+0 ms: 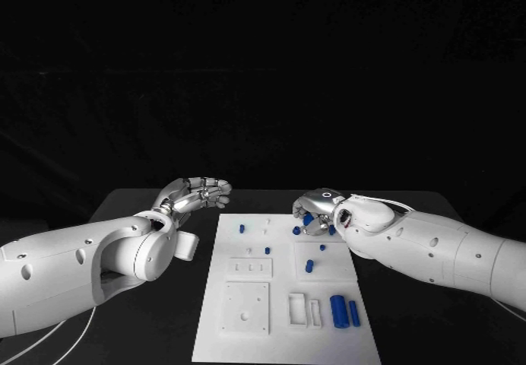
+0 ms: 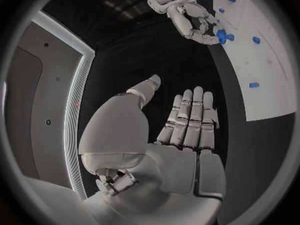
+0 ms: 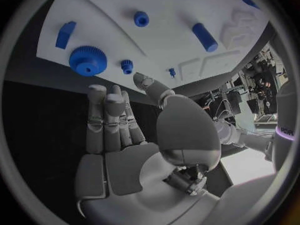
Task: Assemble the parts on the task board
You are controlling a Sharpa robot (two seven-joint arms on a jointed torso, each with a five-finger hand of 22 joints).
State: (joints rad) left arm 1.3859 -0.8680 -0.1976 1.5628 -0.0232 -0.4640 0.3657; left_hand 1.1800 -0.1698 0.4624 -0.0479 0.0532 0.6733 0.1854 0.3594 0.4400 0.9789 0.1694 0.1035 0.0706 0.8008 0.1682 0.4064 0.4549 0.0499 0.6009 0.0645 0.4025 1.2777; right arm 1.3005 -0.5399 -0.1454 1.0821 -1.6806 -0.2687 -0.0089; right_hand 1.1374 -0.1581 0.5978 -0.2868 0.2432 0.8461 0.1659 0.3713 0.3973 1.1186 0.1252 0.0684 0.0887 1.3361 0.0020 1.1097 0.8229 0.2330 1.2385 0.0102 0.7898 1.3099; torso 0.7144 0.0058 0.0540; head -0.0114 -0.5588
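The white task board lies lengthwise in the middle of the table. My right hand hovers over its far right corner, fingers bent and apart from the thumb, holding nothing. Just beyond its fingertips a blue gear lies on the board, with a blue block and a small toothed part nearby. My left hand is off the board's far left corner over the bare table, its palm empty. A blue peg stands mid-board, and two blue cylinders lie at the near right.
Small blue parts stand at the board's far left. Shaped recesses fill the near left of the board, and narrow slots lie beside the cylinders. Black table runs along both long sides.
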